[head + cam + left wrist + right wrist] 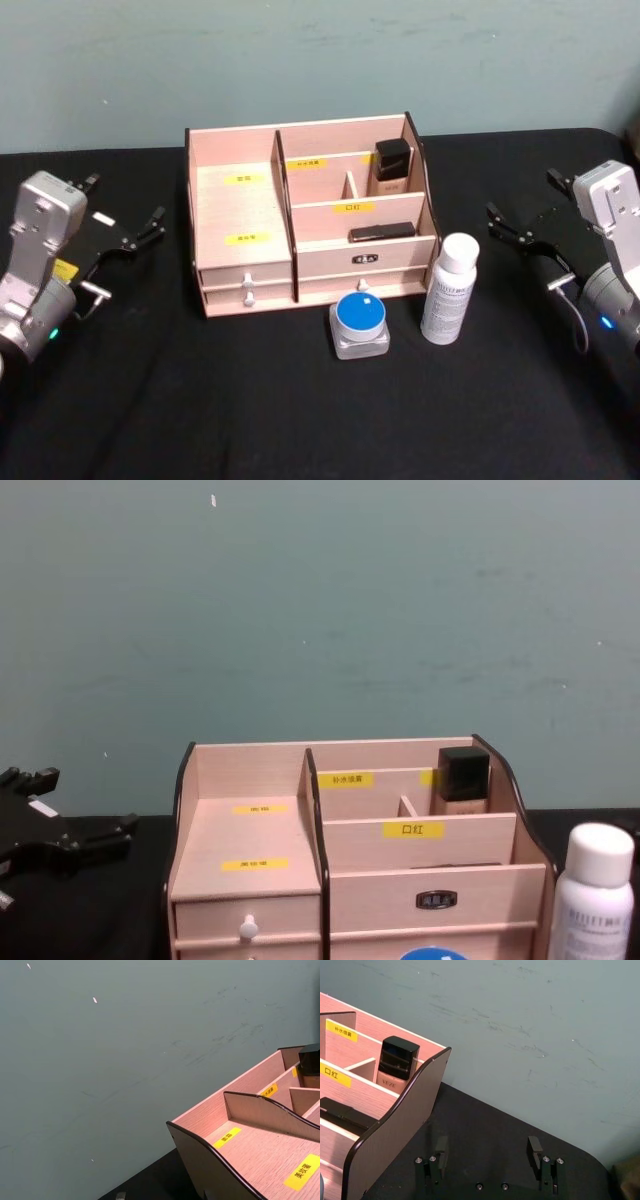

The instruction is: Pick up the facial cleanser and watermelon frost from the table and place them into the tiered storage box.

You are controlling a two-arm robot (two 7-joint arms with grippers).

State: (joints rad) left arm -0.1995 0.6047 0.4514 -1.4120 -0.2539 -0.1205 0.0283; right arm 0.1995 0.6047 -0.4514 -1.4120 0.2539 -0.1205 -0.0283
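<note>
Two things in tiered storage box (240, 208): bottle (392, 166), dark case (382, 232); left gripper (153, 226), right gripper (498, 222) jaws released.

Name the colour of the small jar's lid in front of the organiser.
The jar's lid is blue, clearest in the head view.

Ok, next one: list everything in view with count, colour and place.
tiered storage box: one, pale wood with dark edges, middle of the table
white bottle: one, white, upright by the box's front right corner
blue-lidded jar: one, grey with blue lid, in front of the box, left of the white bottle
black-capped bottle: one, beige, upright in the box's back right compartment
flat black item: one, black, lying in the box's front right compartment
table: one, black
wall: one, teal, behind the table
left hand: one, black, open, left of the box
right hand: one, black, open, right of the box
</note>
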